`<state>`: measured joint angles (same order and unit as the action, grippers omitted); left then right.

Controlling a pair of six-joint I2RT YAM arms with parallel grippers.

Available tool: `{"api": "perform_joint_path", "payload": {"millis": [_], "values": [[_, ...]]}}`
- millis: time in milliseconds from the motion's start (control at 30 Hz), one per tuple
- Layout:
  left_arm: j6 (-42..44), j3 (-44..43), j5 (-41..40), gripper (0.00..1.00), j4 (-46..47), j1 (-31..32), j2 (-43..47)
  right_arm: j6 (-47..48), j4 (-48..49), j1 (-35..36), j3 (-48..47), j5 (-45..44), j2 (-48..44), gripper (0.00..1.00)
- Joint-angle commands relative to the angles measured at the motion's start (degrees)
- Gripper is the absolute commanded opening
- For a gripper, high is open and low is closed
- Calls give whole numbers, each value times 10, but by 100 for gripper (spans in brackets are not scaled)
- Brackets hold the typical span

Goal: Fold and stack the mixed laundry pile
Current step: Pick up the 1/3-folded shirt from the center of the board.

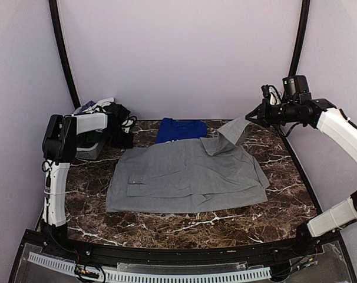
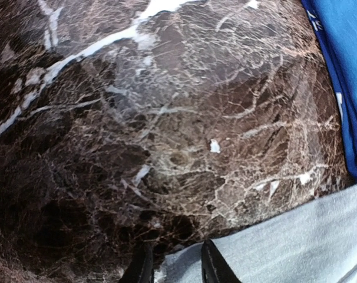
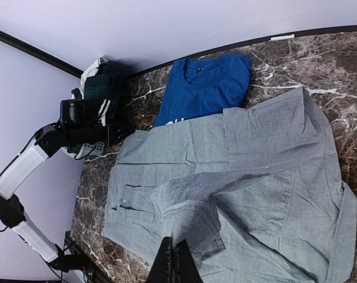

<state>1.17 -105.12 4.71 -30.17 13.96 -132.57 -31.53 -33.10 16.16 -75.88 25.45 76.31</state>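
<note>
Two garments lie apart from the rest on the dark marble table point(image 1: 284, 194): a grey shirt point(image 1: 184, 174) spread flat across the middle, and a royal-blue T-shirt point(image 1: 179, 130) just behind it, its lower part tucked under the grey shirt's far edge. We see a scrap of white print point(image 3: 174, 122) on the blue T-shirt right where the grey cloth covers it, but too little shows for us to read any letters, and we find no brand or label on either piece. The grey shirt has a buttoned chest pocket point(image 3: 126, 202) showing towards its left side. The right gripper point(image 1: 251, 116) is raised above the far right part of the table, with a flap of the grey shirt rising from the table to it. In the right wrist view its fingers point(image 3: 165, 265) are pressed together with that grey fabric pinched between them. The left gripper point(image 2: 175, 265) is down at table level at the far left corner of the grey shirt; its two dark fingertips stand apart with nothing gripped, and the edge of the grey cloth shows between them. The remaining laundry pile point(image 1: 111, 112) sits at the far left of the table, a jumble of dark pieces with a dark-green checked one point(image 3: 99, 86) and some white, heaped on a grey basket point(image 1: 89, 150) beside the left arm point(image 1: 58, 171).
</note>
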Motion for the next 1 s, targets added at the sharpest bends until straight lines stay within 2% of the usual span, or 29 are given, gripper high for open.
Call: {"api": "perform_joint_path", "payload": {"millis": [0, 167, 433, 533, 700, 967], "values": [[12, -14, 37, 21, -40, -5, -12, 9, 12, -5, -15, 7, 4, 0], [4, -22, 36, 1, -47, -5, -11, 9, 10, -6, -26, 9, -2, 0], [-8, 0, 39, 0, -13, -5, 65, 13, -17, -9, -57, 3, -23, 0], [-9, 24, 16, 0, 4, -5, 112, 11, -26, -9, -60, 0, -39, 0], [-9, 84, 5, 0, 24, -5, 173, 7, -47, -9, -48, -7, -69, 0], [16, 202, 42, 0, 32, -1, 289, -16, -92, -9, -16, -11, -146, 0]]}}
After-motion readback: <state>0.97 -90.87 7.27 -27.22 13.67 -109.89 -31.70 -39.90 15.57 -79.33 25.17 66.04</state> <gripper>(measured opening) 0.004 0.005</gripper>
